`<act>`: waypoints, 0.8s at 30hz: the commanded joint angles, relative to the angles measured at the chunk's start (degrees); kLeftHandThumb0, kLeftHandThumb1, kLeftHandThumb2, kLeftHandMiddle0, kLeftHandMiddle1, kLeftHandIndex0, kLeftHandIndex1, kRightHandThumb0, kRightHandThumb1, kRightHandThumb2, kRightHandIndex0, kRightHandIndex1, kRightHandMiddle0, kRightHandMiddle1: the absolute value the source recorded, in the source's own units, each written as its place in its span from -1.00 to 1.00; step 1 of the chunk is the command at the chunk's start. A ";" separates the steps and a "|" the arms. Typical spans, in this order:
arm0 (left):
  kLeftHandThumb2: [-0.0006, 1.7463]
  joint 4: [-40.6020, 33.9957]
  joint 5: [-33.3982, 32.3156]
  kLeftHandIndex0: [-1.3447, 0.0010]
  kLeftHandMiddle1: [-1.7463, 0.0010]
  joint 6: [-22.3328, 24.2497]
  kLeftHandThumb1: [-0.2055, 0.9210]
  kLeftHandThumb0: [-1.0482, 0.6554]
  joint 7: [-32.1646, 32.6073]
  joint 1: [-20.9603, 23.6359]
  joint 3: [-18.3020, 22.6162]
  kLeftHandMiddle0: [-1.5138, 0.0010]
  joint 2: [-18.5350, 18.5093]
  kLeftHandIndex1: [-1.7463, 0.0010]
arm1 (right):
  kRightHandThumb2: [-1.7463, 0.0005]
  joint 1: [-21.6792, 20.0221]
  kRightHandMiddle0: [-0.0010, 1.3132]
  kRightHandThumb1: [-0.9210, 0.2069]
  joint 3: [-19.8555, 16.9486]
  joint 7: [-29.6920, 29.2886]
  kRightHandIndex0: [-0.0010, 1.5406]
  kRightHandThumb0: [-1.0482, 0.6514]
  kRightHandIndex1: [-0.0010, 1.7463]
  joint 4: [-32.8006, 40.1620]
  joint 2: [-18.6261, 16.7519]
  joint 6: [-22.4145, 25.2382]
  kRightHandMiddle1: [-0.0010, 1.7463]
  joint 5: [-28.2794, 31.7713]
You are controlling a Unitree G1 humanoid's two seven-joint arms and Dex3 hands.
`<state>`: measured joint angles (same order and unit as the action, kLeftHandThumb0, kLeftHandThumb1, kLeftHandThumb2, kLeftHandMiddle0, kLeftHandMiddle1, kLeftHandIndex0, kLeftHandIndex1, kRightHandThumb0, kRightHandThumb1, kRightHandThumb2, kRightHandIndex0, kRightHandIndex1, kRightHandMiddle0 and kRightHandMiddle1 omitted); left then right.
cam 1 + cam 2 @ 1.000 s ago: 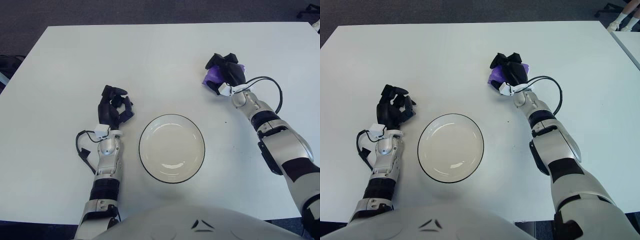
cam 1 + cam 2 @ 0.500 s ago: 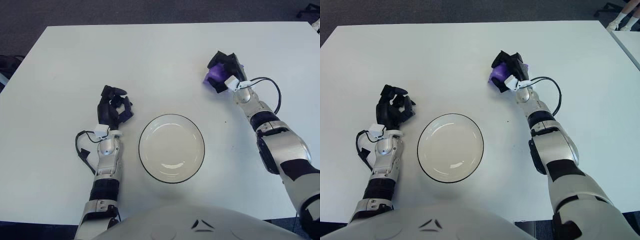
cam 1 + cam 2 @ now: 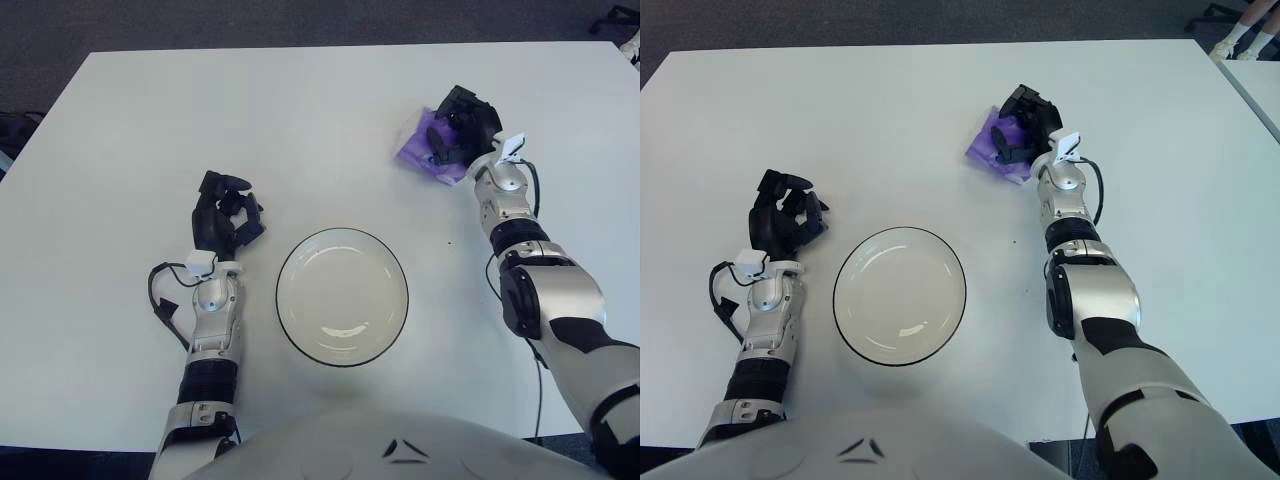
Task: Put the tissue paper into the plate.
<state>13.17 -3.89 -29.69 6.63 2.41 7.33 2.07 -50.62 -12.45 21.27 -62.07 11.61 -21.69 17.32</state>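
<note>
Table [image 3: 300,110]: white and wide, it fills most of both views, with dark floor past its far edge.
Plate [image 3: 343,354]: round, pale inside with a thin dark rim; it sits on the table near the robot's body, between the two arms, and holds nothing.
Right arm [image 3: 540,300]: silver and black, it reaches forward along the right side of the table, with a dark cable looped by the wrist.
Left arm [image 3: 208,360]: it lies along the left side of the table, with a cable at the wrist.
Tissue paper [image 3: 418,148]: a purple packet at the far right of the table, well apart from the plate, partly covered by the right hand.
Right hand [image 3: 462,128]: black fingers curled down onto the tissue paper and pinching it; whether the paper is clear of the table cannot be told.
Left hand [image 3: 226,215]: just left of the plate, parked with its black fingers curled in loosely, grasping nothing.
</note>
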 commanded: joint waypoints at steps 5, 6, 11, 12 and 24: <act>0.27 9.10 1.15 0.30 -1.00 -0.09 0.24 -0.27 1.21 -9.72 -0.22 0.05 3.26 -1.00 | -0.62 6.08 0.02 0.22 -6.49 7.01 0.48 -0.35 1.00 4.23 -5.98 17.77 1.00 11.15; 0.27 9.16 0.93 0.30 -1.00 -0.20 0.24 -0.27 0.95 -9.69 -0.18 0.05 3.27 -1.00 | -0.62 6.23 0.02 0.22 -6.70 6.87 0.48 -0.35 1.00 5.31 -6.18 18.47 1.00 11.62; 0.27 9.44 0.73 0.30 -1.00 -0.49 0.24 -0.27 0.56 -9.51 -0.08 0.07 3.28 -1.00 | -0.65 7.17 0.05 0.25 -7.19 6.51 0.48 -0.36 1.00 9.67 -6.70 21.10 1.00 12.78; 0.27 9.42 0.85 0.30 -1.00 -0.35 0.24 -0.27 0.67 -9.49 -0.08 0.07 3.27 -1.00 | -0.65 7.40 0.05 0.26 -7.14 6.39 0.48 -0.37 1.00 10.88 -6.79 21.46 1.00 12.90; 0.26 9.77 1.23 0.31 -1.00 -0.69 0.25 -0.27 0.56 -9.02 -0.06 0.06 3.12 -1.00 | -0.85 13.97 -0.03 0.61 -5.91 3.89 0.28 0.13 0.80 32.82 -9.84 29.33 1.00 16.29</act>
<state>13.74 -3.27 -29.99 6.90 2.31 7.75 2.44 -41.62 -19.40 26.68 -36.66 3.95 3.23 31.57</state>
